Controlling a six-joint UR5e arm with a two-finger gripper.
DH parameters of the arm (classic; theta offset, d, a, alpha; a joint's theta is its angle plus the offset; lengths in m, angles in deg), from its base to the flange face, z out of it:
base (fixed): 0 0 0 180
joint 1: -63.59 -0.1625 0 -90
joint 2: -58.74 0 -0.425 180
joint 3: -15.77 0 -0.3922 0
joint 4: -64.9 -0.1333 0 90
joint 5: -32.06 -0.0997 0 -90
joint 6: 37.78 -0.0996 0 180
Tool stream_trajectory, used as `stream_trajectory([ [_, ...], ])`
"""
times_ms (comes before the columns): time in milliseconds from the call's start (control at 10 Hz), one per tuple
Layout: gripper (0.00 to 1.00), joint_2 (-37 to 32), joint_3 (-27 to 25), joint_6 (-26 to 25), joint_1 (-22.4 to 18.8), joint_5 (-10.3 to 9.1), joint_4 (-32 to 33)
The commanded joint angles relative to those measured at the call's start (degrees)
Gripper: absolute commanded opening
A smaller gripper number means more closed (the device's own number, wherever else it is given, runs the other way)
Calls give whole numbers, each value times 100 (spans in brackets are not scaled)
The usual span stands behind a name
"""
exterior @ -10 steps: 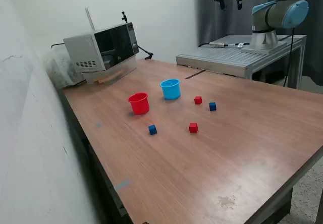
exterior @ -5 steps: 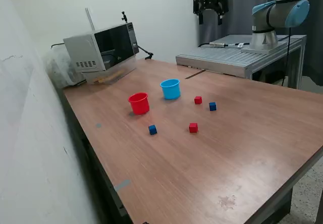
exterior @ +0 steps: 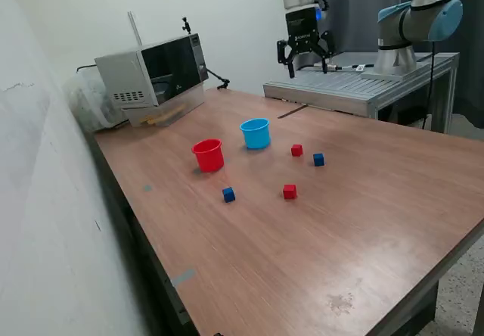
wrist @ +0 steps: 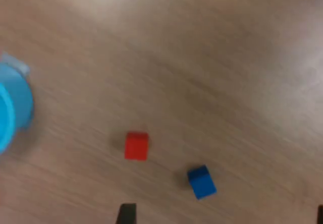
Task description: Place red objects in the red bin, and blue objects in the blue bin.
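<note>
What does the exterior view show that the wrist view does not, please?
Only the exterior view shows the red bin, the microwave, the nearer red cube, the nearer blue cube and the whole open tool. The wrist view adds nothing new. Both show the blue bin, one red cube and one blue cube.

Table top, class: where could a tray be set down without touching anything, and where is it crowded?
Free: the wide bare wood of the table in front of the near red cube and near blue cube, toward the exterior view's right. Crowded: the middle, where the red bin, blue bin and four cubes cluster; the microwave fills the far corner.
</note>
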State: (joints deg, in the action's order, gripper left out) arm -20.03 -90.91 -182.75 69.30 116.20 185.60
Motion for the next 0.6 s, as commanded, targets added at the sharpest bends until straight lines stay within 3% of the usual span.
stream_trajectory([
  [0, 100, 597, 33, 276, 131, -135, 349],
  [200, 100, 958, 24, 207, 158, -135, 681],
  [500, 100, 1319, -46, -337, 88, -135, 1174],
])
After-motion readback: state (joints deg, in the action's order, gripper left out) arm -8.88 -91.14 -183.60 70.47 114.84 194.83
